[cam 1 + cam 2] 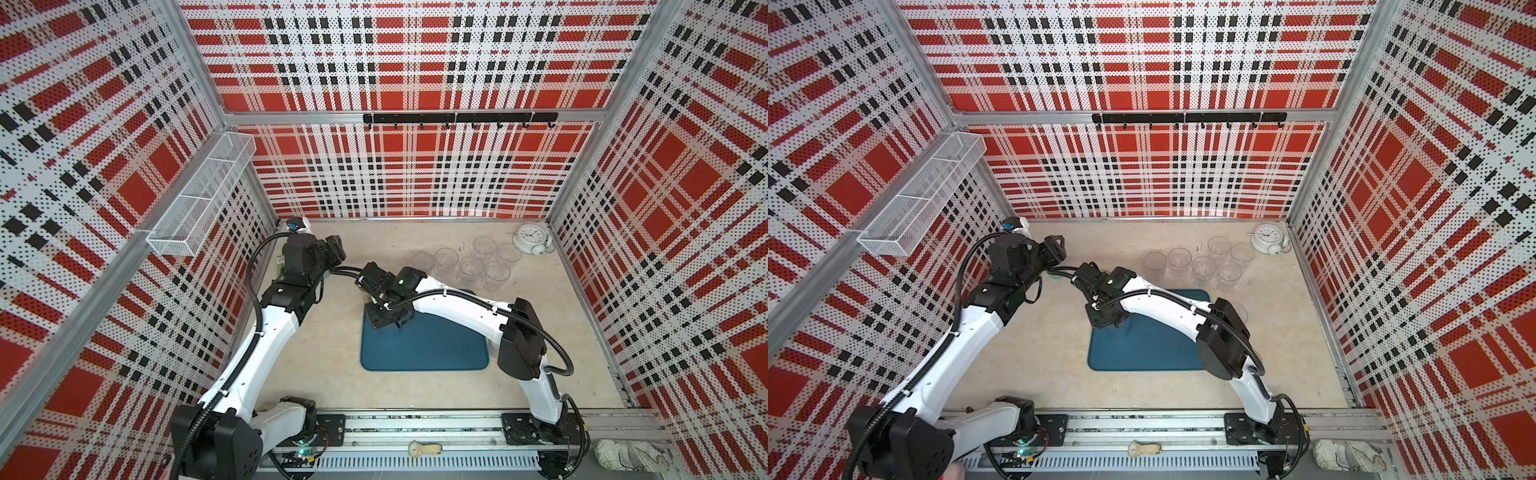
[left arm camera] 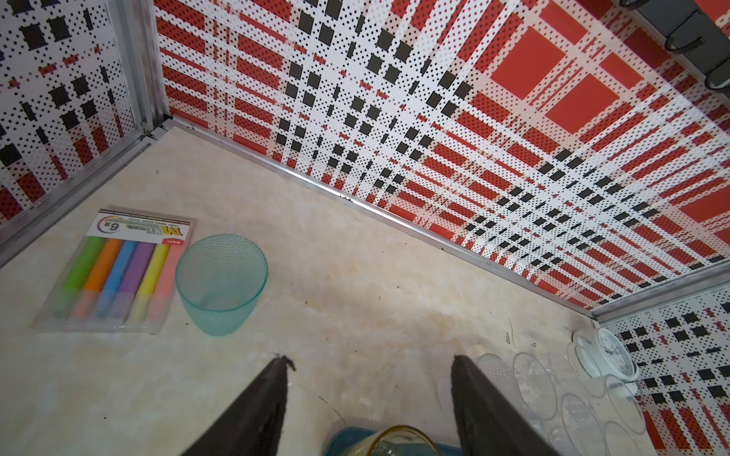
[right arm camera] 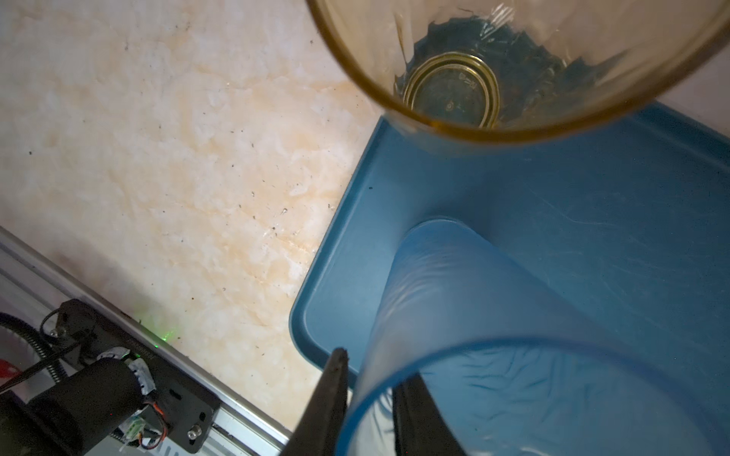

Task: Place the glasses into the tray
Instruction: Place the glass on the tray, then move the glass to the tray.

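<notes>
Wristwatch (image 1: 424,449) and a crumpled cloth (image 1: 623,455) lay on the front rail, neither a task item. One tray (image 1: 424,353) sat mid-counter. Right gripper (image 3: 375,365) was over the tray's left edge, jaws straddling the wall of the blue-grey glass (image 3: 493,316), which stood on the tray floor; couldn't tell if they pinched it or stood slack. Amber glass (image 3: 513,71) stood just beyond it at the tray's far-left corner. Step, my read: setting down glass two. Next: jaws apart, lift straight up, clip neither rim. Left gripper (image 2: 369,358) hung released and empty near the counter's far-left corner, with the mint-green glass (image 2: 221,284) ahead, beside one marker pack (image 2: 114,268). Six clear glasses (image 1: 471,268) clustered toward the far-right corner by one white clock (image 1: 530,241). Count seen: nine glasses, two in the tray, seven out; the right arm may have hidden more
</notes>
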